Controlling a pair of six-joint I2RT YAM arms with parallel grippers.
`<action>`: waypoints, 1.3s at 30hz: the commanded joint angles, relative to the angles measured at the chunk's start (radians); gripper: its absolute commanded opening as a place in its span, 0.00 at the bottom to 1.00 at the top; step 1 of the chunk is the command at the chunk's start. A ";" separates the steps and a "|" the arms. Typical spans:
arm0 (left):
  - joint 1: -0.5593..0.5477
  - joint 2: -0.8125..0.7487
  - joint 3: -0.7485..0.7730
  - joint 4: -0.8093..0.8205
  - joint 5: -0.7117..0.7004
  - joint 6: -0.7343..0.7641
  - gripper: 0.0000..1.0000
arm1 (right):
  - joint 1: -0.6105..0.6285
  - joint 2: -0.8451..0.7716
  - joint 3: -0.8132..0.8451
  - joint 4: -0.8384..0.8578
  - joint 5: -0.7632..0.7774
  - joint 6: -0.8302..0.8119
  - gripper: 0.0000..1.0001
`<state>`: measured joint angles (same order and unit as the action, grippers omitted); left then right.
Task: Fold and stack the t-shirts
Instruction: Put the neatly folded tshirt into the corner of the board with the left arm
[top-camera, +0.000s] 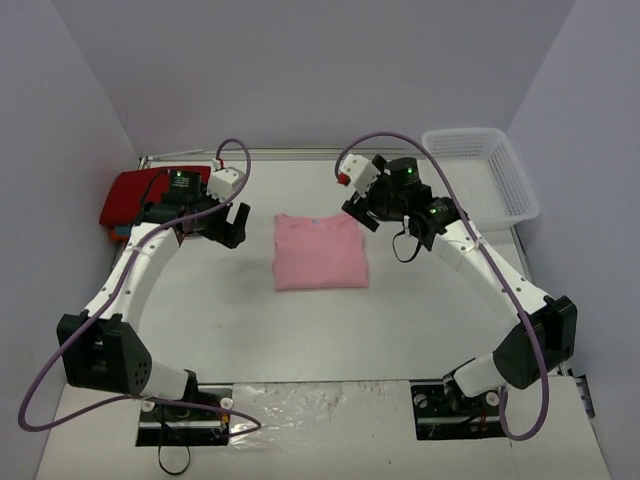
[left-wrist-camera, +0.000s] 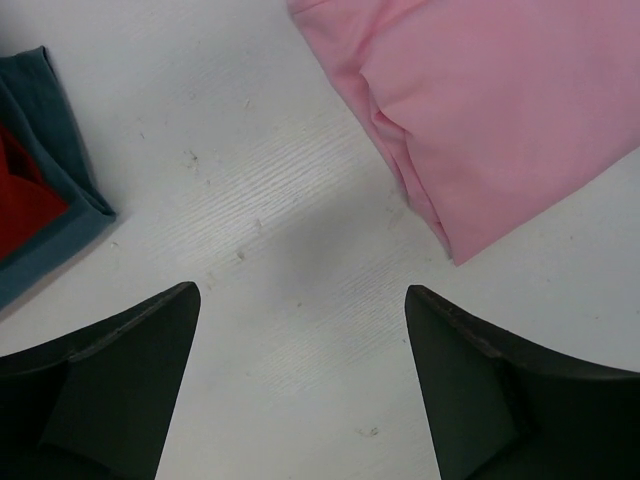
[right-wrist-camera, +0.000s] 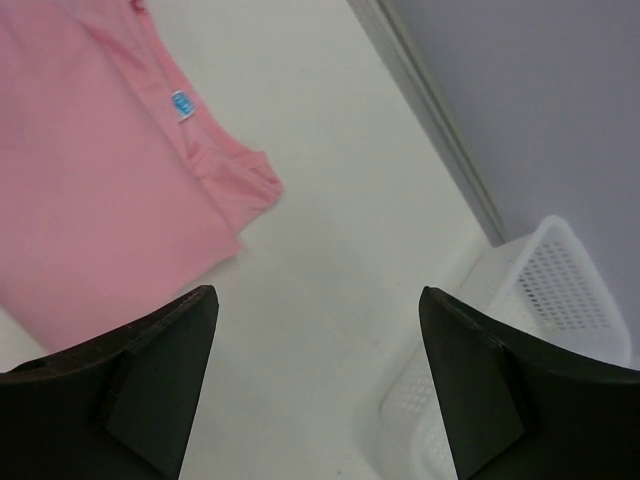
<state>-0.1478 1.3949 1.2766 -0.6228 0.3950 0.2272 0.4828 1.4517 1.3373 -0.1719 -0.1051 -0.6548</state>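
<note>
A light pink t-shirt (top-camera: 320, 252) lies as a folded rectangle in the middle of the table. At the back left, a bright red t-shirt (top-camera: 135, 195) rests on a teal-blue one (left-wrist-camera: 60, 190); the left wrist view catches a corner of that pile, the red cloth (left-wrist-camera: 25, 205) on top. My left gripper (top-camera: 232, 222) hangs open between the pile and the pink shirt (left-wrist-camera: 500, 110), with only bare table between its fingers (left-wrist-camera: 300, 292). My right gripper (top-camera: 360, 215) is open over the table beside the pink shirt's (right-wrist-camera: 90, 180) far right corner, holding nothing (right-wrist-camera: 317, 293).
A white mesh basket (top-camera: 480, 170) stands at the back right corner, close to the right gripper, and its rim (right-wrist-camera: 540, 330) shows in the right wrist view. Grey walls close in the table at the back and sides.
</note>
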 joint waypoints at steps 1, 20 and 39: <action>0.014 -0.002 0.035 0.029 0.050 -0.080 0.81 | 0.043 0.004 -0.032 -0.112 -0.069 0.070 0.77; 0.189 -0.194 -0.100 0.097 -0.093 -0.049 0.89 | 0.270 0.536 0.304 -0.316 -0.354 0.144 0.45; 0.274 -0.252 -0.146 0.107 -0.107 -0.084 0.91 | 0.441 0.772 0.448 -0.410 -0.222 0.086 0.56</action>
<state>0.1070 1.1740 1.1145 -0.5465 0.2874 0.1699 0.9249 2.2028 1.7683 -0.5323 -0.3656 -0.5514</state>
